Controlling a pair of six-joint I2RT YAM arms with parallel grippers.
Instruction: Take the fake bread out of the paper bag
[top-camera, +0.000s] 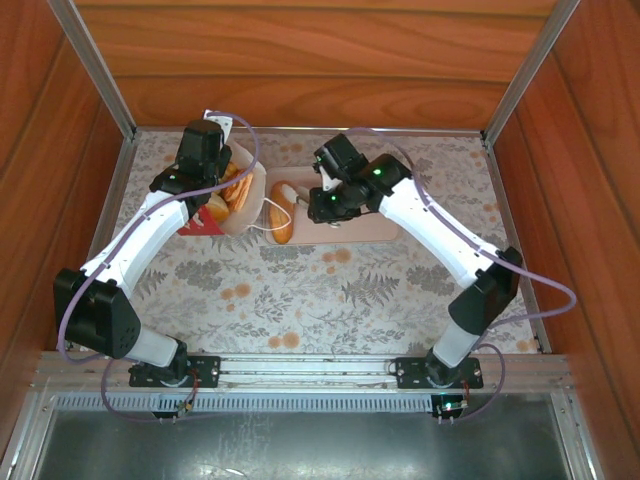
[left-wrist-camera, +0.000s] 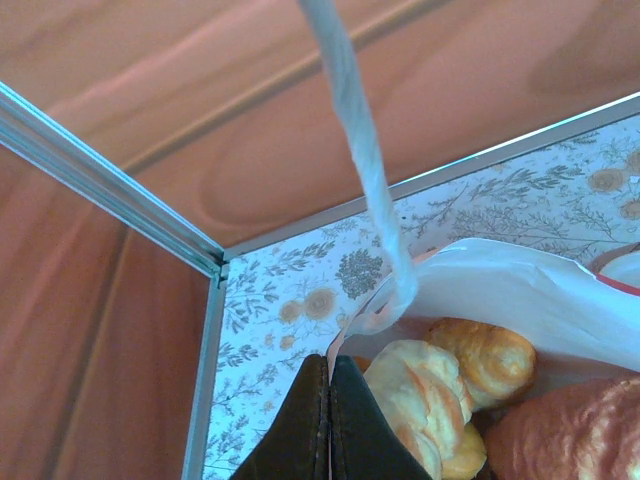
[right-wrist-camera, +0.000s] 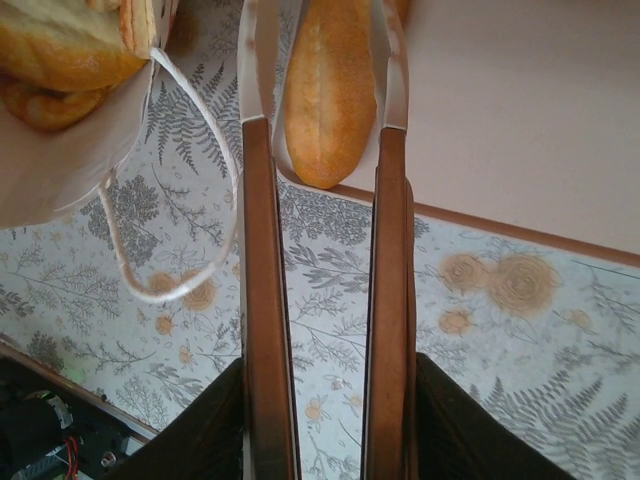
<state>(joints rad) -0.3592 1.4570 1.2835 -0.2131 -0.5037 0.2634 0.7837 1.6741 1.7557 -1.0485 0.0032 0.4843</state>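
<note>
The paper bag (top-camera: 212, 215), white with a red lower band, stands left of centre at the back of the table. My left gripper (top-camera: 220, 172) is shut on its rim. In the left wrist view the shut jaws pinch the paper bag's (left-wrist-camera: 520, 290) edge, and a croissant (left-wrist-camera: 490, 360), a pale knobbly pastry (left-wrist-camera: 420, 400) and a brown loaf (left-wrist-camera: 580, 430) lie inside. My right gripper (right-wrist-camera: 322, 40) is open, its fingers (right-wrist-camera: 258, 200) on either side of an oval loaf (right-wrist-camera: 330, 90) that lies outside the bag, in the tray's left end. That loaf (top-camera: 283, 225) sits just right of the bag.
A pale pink tray (top-camera: 375, 225) lies under the right gripper, its corner (right-wrist-camera: 500, 100) beside the loaf. A white string handle (right-wrist-camera: 180, 270) loops onto the floral cloth; the other handle (left-wrist-camera: 360, 130) hangs in front of the left wrist camera. Wooden walls and metal rails (left-wrist-camera: 110, 185) enclose the table.
</note>
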